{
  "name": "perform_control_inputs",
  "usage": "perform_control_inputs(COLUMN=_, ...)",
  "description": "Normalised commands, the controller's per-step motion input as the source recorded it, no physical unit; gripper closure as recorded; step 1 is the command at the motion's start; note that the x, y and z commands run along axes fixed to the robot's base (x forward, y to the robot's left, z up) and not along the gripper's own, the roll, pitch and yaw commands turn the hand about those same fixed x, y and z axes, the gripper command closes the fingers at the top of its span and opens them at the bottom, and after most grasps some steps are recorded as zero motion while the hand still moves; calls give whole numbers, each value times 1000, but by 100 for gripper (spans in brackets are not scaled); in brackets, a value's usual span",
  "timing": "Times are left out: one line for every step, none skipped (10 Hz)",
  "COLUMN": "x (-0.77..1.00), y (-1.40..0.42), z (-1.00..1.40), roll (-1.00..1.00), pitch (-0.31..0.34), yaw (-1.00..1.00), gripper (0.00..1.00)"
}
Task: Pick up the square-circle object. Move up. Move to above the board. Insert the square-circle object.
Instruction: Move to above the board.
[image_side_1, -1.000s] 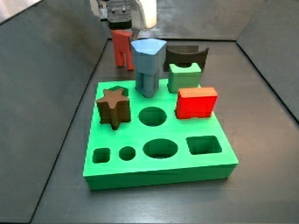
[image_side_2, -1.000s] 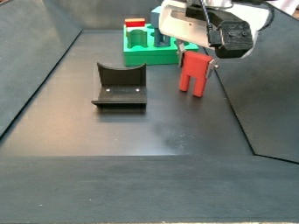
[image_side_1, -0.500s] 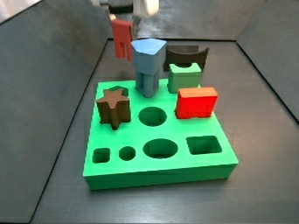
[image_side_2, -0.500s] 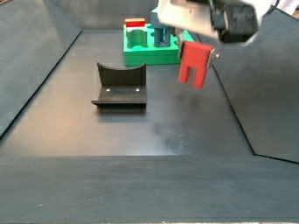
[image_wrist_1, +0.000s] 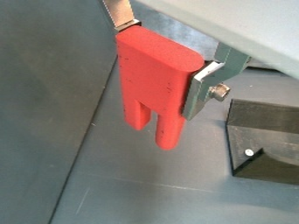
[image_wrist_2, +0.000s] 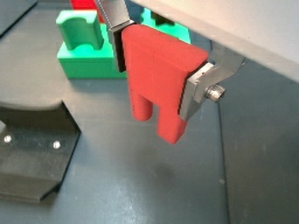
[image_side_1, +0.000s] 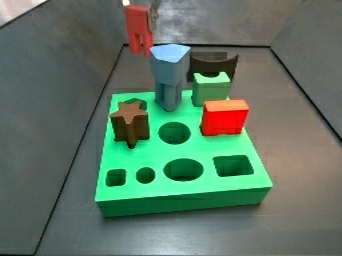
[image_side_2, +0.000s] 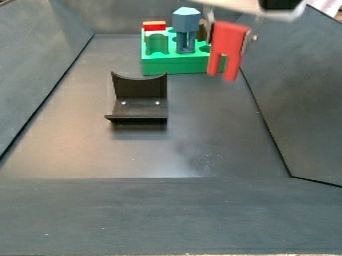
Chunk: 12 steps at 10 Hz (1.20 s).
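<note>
The square-circle object (image_wrist_1: 158, 87) is a salmon-red block with two short legs pointing down. My gripper (image_wrist_1: 163, 61) is shut on its upper body, a silver finger (image_wrist_1: 208, 83) pressed flat on each side, as both wrist views show (image_wrist_2: 158, 66). In both side views the block (image_side_1: 138, 28) hangs well above the floor (image_side_2: 230, 50), with the gripper (image_side_2: 235, 22) mostly cut off by the frame's upper edge. The green board (image_side_1: 144, 152) lies on the floor, and the block hangs beyond its far edge, not over it.
On the board stand a tall blue piece (image_side_1: 167, 75), a brown star (image_side_1: 128, 120), a bright red cube (image_side_1: 225, 117) and a green block (image_side_1: 211, 92). The fixture (image_side_2: 136, 98) stands on the floor beside the board. Dark walls enclose the floor.
The gripper has risen with the salmon-red block, whose legs stood near the floor a second ago and now hang high above it.
</note>
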Motion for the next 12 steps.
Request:
perform_control_inputs(x=17, y=-131, z=1000, roll=-107, pitch=131, yaw=39, gripper=100)
perform_control_inputs(x=17, y=-126, z=1000, roll=-95, pitch=113, yaw=25, gripper=100)
perform_control_inputs(x=18, y=-122, z=1000, roll=-84, pitch=100, yaw=19, gripper=100)
perform_control_inputs(x=19, y=-115, z=1000, roll=-70, pitch=93, yaw=15, gripper=100)
perform_control_inputs(x=21, y=-111, z=1000, roll=-61, pitch=88, yaw=14, gripper=100)
perform_control_inputs(x=21, y=-104, z=1000, roll=-51, pitch=87, yaw=11, gripper=100)
perform_control_inputs(x=23, y=-100, z=1000, roll=-45, pitch=85, yaw=10, gripper=100)
perform_control_inputs(x=23, y=-96, z=1000, roll=-43, pitch=85, yaw=10, gripper=100)
perform_control_inputs(x=24, y=-86, z=1000, roll=-37, pitch=89, yaw=10, gripper=100)
perform_control_inputs(x=26, y=-83, z=1000, roll=-34, pitch=87, yaw=9, gripper=100)
perform_control_inputs(x=25, y=-77, z=1000, roll=-30, pitch=87, yaw=10, gripper=100)
perform_control_inputs(x=26, y=-71, z=1000, roll=-26, pitch=87, yaw=10, gripper=100)
